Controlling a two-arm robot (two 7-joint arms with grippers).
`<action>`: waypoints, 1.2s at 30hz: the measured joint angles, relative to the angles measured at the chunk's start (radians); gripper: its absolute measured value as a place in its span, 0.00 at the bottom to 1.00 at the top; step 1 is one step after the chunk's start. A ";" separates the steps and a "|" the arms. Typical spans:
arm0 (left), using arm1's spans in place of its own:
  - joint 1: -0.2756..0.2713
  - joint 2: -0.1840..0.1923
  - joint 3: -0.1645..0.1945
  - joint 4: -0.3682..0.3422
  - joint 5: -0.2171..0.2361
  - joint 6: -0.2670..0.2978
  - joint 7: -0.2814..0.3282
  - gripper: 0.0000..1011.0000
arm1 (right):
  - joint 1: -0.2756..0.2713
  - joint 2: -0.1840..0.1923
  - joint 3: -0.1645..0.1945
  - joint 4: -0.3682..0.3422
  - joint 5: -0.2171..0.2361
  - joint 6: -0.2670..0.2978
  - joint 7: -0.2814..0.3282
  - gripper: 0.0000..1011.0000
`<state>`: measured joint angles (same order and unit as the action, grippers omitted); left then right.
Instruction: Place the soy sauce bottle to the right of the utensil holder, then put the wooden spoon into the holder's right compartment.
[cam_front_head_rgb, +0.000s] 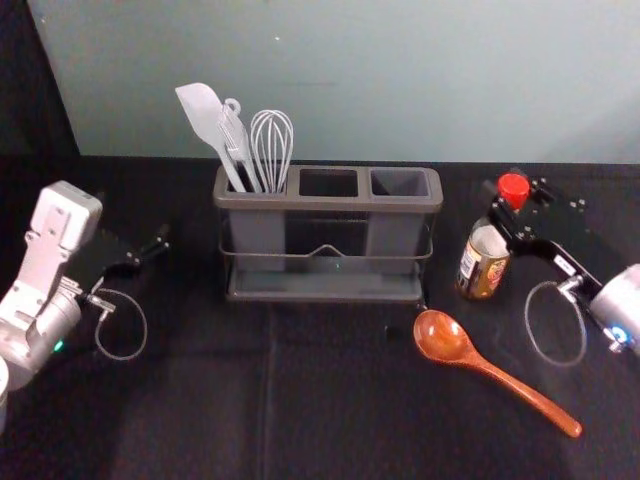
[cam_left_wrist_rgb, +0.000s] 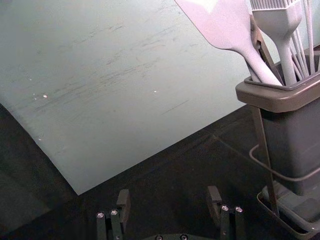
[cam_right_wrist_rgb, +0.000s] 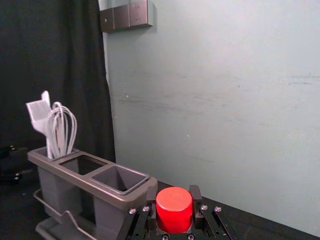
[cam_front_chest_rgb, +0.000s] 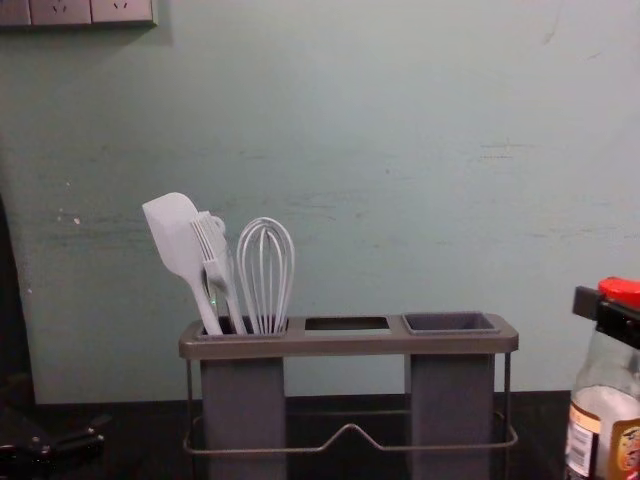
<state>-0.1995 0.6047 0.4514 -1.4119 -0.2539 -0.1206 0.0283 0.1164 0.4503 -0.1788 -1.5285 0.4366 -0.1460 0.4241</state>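
With the soy sauce bottle (cam_front_head_rgb: 481, 270) right of the utensil holder (cam_front_head_rgb: 328, 203), gripped near its cap by the right gripper's (cam_right_wrist_rgb: 174, 197) fingers, release seems left, then the wooden spoon (cam_front_head_rgb: 487, 367), lying nearer on the worktop (cam_front_head_rgb: 200, 410); the left gripper (cam_left_wrist_rgb: 169, 194) idles left, fingers apart.

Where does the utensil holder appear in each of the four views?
Head view: utensil holder, centre.
Left wrist view: holder, cut off by the picture's edge.
Right wrist view: holder, beside the red cap.
Chest view: holder, lower centre.
Shared landmark: the white brush standing in it.
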 joint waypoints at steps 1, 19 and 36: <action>0.000 0.000 0.000 0.000 0.000 0.000 0.000 0.99 | 0.006 -0.004 -0.002 0.007 -0.002 0.000 0.000 0.39; 0.000 0.000 0.000 0.000 0.000 0.000 0.000 0.99 | 0.106 -0.075 -0.041 0.142 -0.021 -0.018 0.012 0.39; 0.000 0.000 0.000 0.000 0.000 0.000 0.000 0.99 | 0.138 -0.102 -0.048 0.191 -0.028 -0.027 0.015 0.39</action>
<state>-0.1995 0.6047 0.4513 -1.4120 -0.2539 -0.1205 0.0283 0.2543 0.3486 -0.2270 -1.3370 0.4086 -0.1732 0.4387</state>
